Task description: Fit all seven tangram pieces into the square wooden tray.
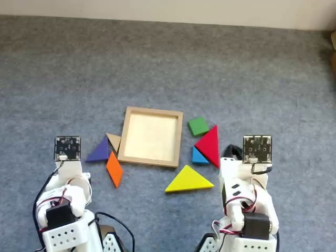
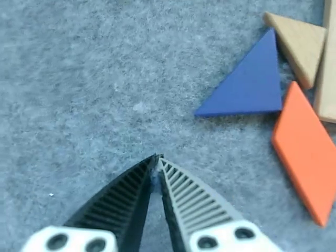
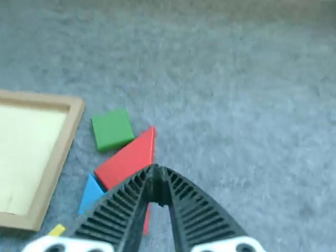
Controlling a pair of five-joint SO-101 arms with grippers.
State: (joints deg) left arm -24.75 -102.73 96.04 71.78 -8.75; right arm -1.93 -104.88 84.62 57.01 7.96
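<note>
At frame bottom, the left gripper [image 2: 158, 159] and right gripper [image 3: 156, 172] both sit closed, holding nothing. Higher, at centre, the square wooden tray [image 1: 154, 111] lies empty, with the tangram pieces [image 1: 189, 179] on the carpet [image 1: 63, 79] at both its sides.

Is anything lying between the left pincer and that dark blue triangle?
Nothing visible: bare carpet is all that separates the left pincer from the blue triangle. Beyond it, the tan triangle lies between the blue one and the tray.
</note>
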